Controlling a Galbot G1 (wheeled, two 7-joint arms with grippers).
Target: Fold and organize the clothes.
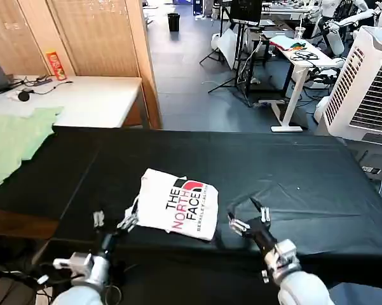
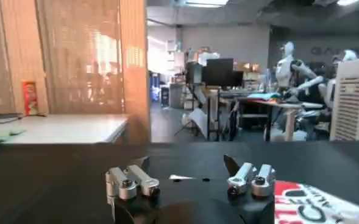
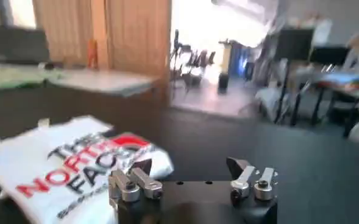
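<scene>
Both pairs of fingers are seen spread open and empty. The left gripper (image 1: 112,220) is held low over the black counter (image 1: 292,171) at about 7 o'clock from the folded white T-shirt (image 1: 178,204), its inner finger just beside the shirt's left edge; whether they touch cannot be told. The right gripper (image 1: 249,216) is held near the shirt's right edge, at about 4 o'clock from it, slightly apart from the cloth. One T-shirt is counted, folded into a compact rectangle with its "THE NORTH FACE" print facing up, lying near the counter's front edge. One pale green garment (image 1: 16,136) is spread on a white desk (image 1: 92,98) at 10 o'clock. Beyond the counter, a workshop floor with desks, stands and a white cooler (image 1: 365,82) is seen.
</scene>
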